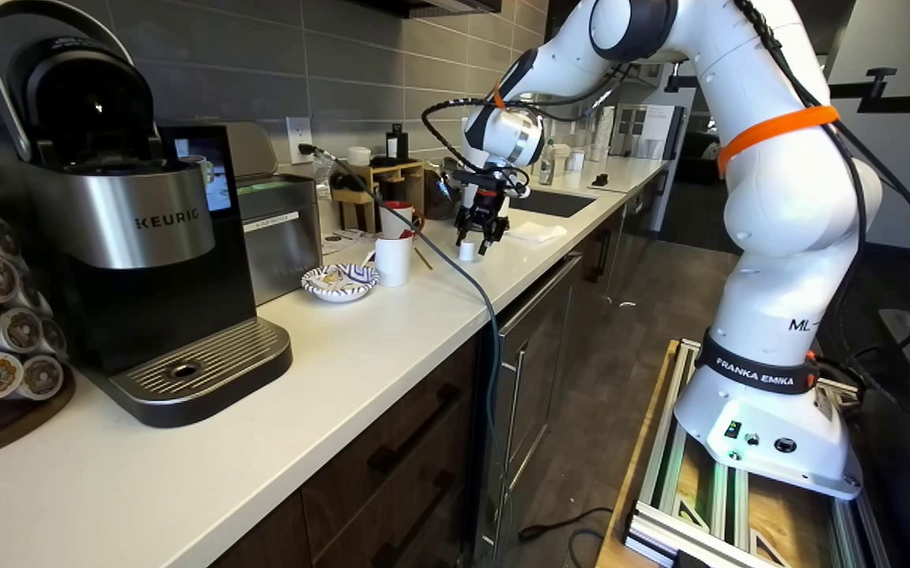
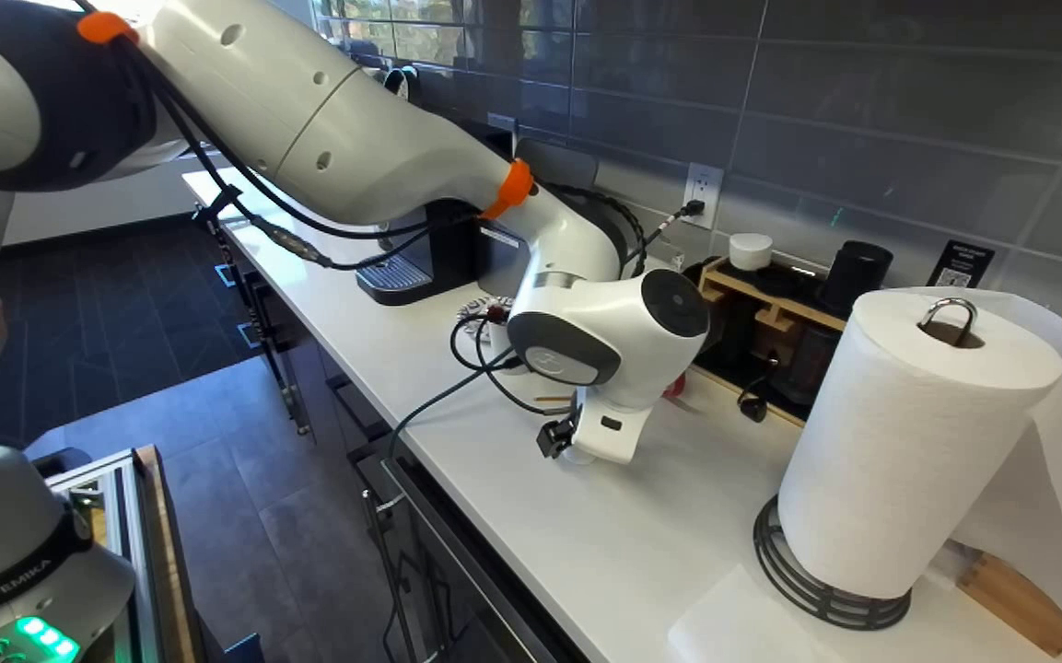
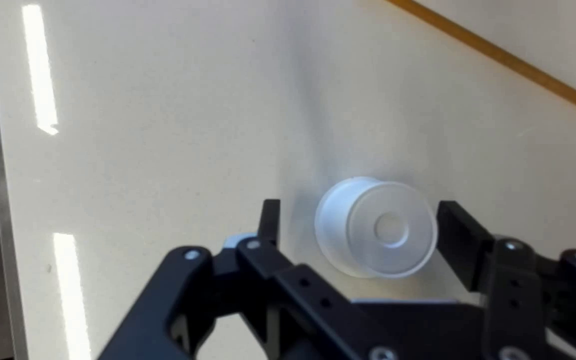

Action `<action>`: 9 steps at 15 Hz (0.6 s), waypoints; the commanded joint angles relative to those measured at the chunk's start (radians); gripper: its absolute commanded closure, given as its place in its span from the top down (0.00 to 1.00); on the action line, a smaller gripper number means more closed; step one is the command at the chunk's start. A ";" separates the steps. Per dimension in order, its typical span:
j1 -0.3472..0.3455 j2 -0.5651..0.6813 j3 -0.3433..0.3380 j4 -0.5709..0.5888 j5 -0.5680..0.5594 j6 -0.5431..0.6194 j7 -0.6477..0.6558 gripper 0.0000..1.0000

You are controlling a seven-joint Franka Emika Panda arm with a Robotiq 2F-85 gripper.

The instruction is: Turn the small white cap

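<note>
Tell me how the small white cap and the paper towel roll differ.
The small white cap is far smaller than the paper towel roll. The open hand straddles the cap; the roll sits on a dark wire stand. The cap's top shows a circle mark; a metal loop tops the roll. Both are white and roughly cylindrical.

White surface (image 1: 328, 371) in an exterior view: coffee machine (image 1: 159, 252) near left; farther, bowl (image 1: 340, 295), white mug (image 1: 393, 262), small cap (image 1: 466, 252)
</note>
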 commanded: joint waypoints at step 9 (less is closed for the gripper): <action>0.004 -0.072 0.003 -0.073 0.117 -0.011 -0.085 0.10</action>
